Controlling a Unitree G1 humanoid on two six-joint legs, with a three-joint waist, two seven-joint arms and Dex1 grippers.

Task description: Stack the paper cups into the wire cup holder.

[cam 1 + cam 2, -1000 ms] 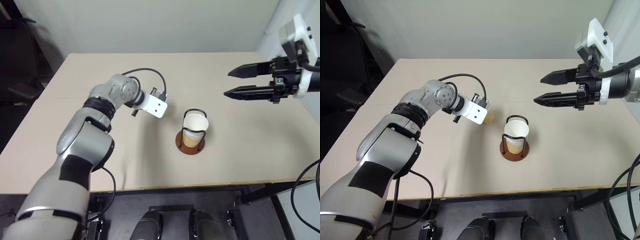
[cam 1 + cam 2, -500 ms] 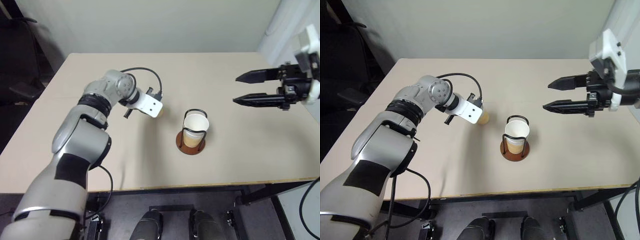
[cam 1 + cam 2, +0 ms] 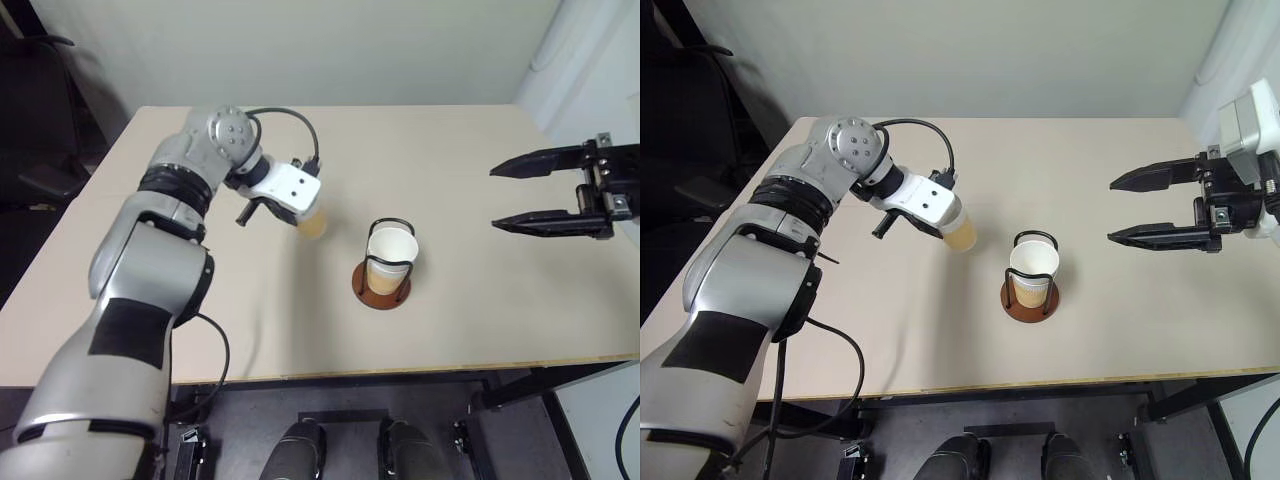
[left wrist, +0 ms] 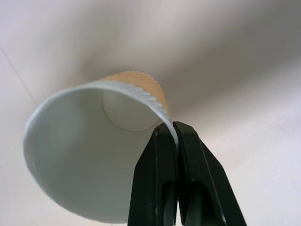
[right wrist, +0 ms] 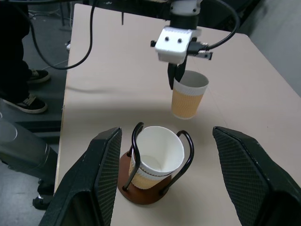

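Nearest on the beige worktop [image 3: 480, 320] stands the wire cup holder [image 3: 381, 283], a brown disc with black wire loops, and 1 paper cup [image 3: 390, 256] already sits upright inside it, mouth open to the top. Whether a second cup is nested in that one cannot be told.

Just beyond it and toward the robot's left, the left tool [image 3: 943, 217] pinches the rim of another cup [image 3: 961, 234]; the left wrist view shows both black fingers [image 4: 155, 174] closed tight on the cup wall, 1 inside and 1 outside. That cup hangs clear of the worktop, slightly tilted, base down.

The move ahead turns on 1 relation: the held cup lies to the left of the holder and a little farther back, near but apart, with bare worktop between. Its long axis is close to upright, so it likely needs carrying across to the right, over the ring, then lowering into the seated cup. The wire loops rising above the ring are the likely snag.

Farther out to the right, the right tool [image 3: 552, 191] hangs wide and empty, well apart from the holder, fingers pointing across toward it. It blocks nothing.
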